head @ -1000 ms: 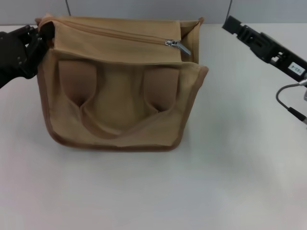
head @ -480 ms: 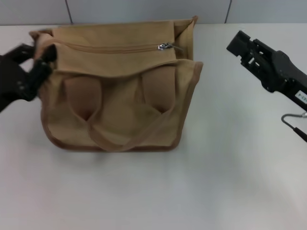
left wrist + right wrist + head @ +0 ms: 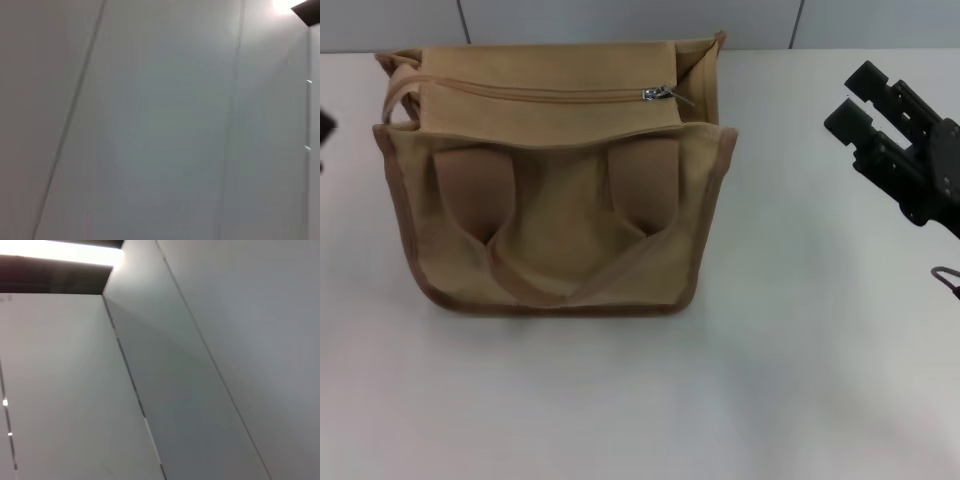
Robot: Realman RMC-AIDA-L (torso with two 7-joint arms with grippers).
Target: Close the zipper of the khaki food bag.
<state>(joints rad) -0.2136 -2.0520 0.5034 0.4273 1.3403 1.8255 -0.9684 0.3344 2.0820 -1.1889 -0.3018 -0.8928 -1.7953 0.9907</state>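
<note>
Two tools frame your scene. Your right tool [image 3: 868, 108] hangs at the right side above the tabletop [image 3: 800, 380], well apart from the khaki food bag [image 3: 555, 185], its two dark fingers spread with nothing between them. Your left tool [image 3: 324, 135] shows only as a dark sliver at the left edge, so you cannot tell its state. You see the bag upright left of centre, the zipper [image 3: 540, 92] running along its top, the silver pull tab [image 3: 660, 95] near the right end. Both wrist views show grey wall panels.
</note>
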